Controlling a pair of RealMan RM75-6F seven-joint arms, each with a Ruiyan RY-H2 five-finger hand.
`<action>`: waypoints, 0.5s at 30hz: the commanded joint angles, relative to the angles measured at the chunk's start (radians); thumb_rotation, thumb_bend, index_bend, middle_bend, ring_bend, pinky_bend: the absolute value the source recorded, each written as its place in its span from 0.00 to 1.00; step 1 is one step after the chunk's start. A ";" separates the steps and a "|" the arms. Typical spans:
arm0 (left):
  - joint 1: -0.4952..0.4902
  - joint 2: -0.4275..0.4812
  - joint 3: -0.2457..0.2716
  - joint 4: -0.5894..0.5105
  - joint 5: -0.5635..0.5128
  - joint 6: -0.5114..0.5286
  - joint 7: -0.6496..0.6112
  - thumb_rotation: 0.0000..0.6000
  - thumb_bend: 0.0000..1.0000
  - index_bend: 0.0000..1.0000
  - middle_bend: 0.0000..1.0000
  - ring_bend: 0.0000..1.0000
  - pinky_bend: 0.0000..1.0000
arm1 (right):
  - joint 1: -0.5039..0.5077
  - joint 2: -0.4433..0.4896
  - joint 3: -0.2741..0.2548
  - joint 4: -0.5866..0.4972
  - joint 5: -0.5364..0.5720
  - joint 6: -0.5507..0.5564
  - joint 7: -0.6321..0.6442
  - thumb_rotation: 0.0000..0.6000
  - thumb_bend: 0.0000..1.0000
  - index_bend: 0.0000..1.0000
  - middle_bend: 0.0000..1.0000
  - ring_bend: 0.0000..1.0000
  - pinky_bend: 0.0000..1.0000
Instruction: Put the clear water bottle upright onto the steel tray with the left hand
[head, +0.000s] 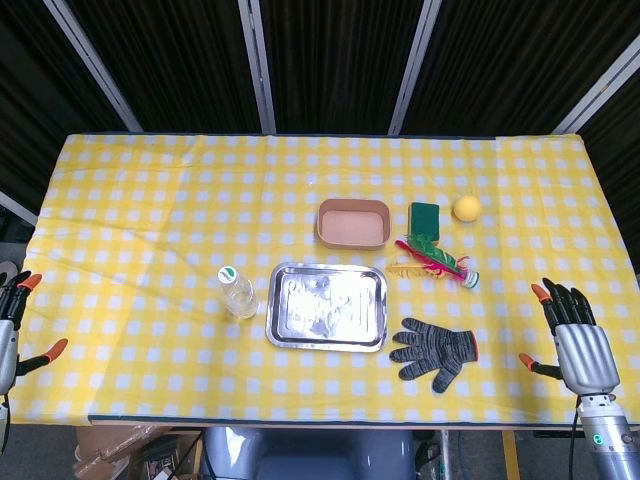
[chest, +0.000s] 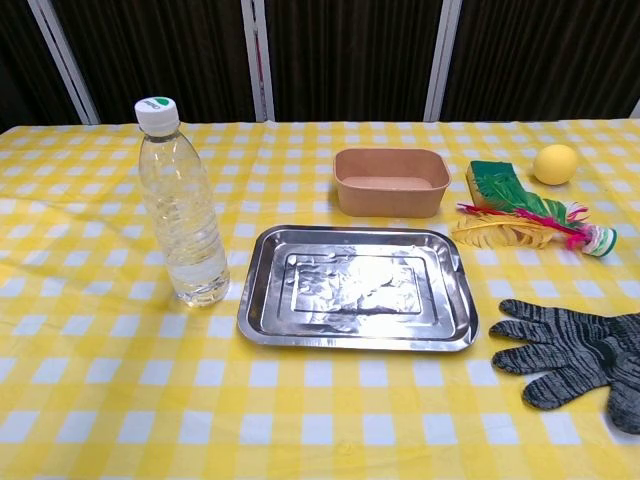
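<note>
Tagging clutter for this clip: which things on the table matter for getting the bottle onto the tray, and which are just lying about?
Part of the job:
- bottle, upright on the cloth, left of the tray
- tray, nothing on it
- left hand, open at the table edge

Just lying about:
- brown box
- green sponge
- yellow ball
- feather shuttlecock
- grey glove

clear water bottle (chest: 183, 205): white-green cap, upright on bench, just left of tray, not touching | steel tray (chest: 356, 336): shiny, rectangular, flat, nothing in it
</note>
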 joint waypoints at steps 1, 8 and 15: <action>0.001 -0.001 0.002 -0.001 0.003 0.002 0.006 1.00 0.16 0.12 0.10 0.00 0.00 | 0.000 0.001 -0.002 -0.003 -0.002 0.001 -0.002 1.00 0.05 0.05 0.00 0.00 0.00; 0.000 -0.008 0.007 -0.008 0.014 0.003 0.024 1.00 0.16 0.12 0.10 0.00 0.00 | -0.005 0.005 -0.002 -0.003 -0.005 0.010 0.004 1.00 0.05 0.05 0.00 0.00 0.00; -0.004 -0.013 0.004 -0.001 0.007 -0.004 0.024 1.00 0.16 0.12 0.10 0.00 0.00 | -0.008 0.007 -0.002 -0.002 0.001 0.010 0.011 1.00 0.05 0.05 0.00 0.00 0.00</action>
